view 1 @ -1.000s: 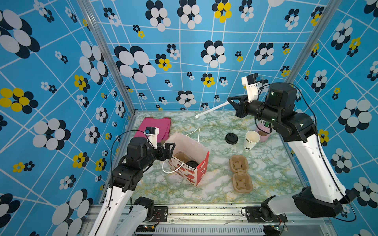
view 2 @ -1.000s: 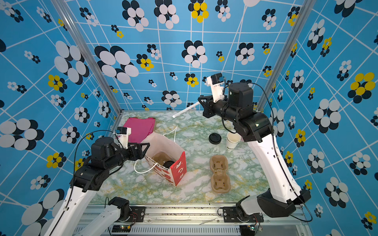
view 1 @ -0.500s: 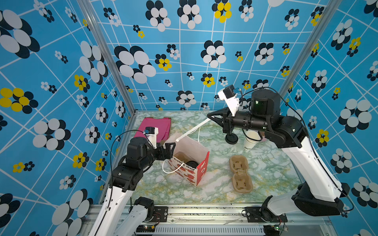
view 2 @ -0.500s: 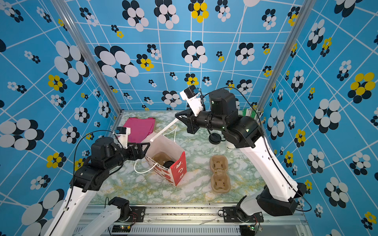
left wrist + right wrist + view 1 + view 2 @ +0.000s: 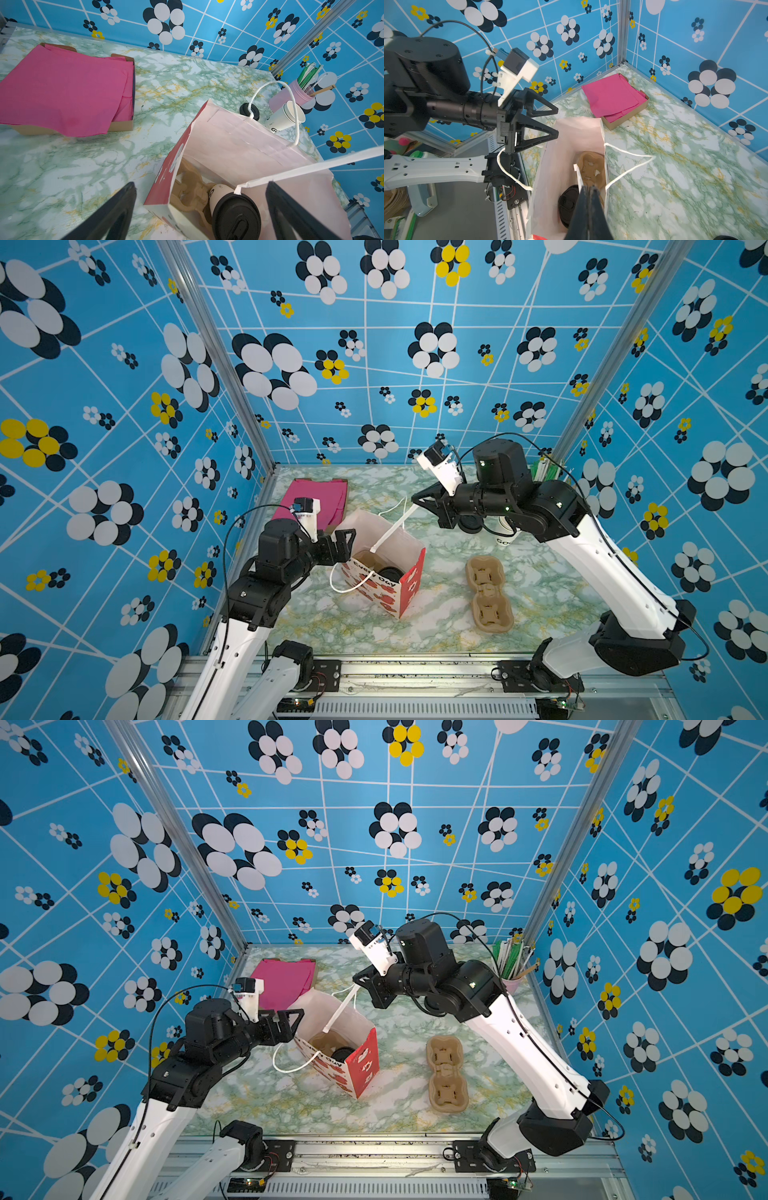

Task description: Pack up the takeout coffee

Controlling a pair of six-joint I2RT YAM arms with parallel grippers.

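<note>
Marble counter (image 5: 436, 614): takeout coffee (image 5: 232, 209) sits in paper bag (image 5: 390, 585); step, seemingly adding straw (image 5: 392, 526); right end effector (image 5: 415, 499) clamps straw at bag mouth, left end effector (image 5: 350, 546) spread wide beside rim; next likely: lower, release

**Both top views:** high above the desk's (image 5: 436, 626) 6 o'clock edge, facing 12 o'clock, steeply down.
**Left wrist view:** close behind the left pincer (image 5: 200, 184), over the bag (image 5: 239, 145).
**Right wrist view:** close behind the right pincer (image 5: 587, 188), into that bag.
All four share bag and wrapped straw (image 5: 353, 157).
</note>
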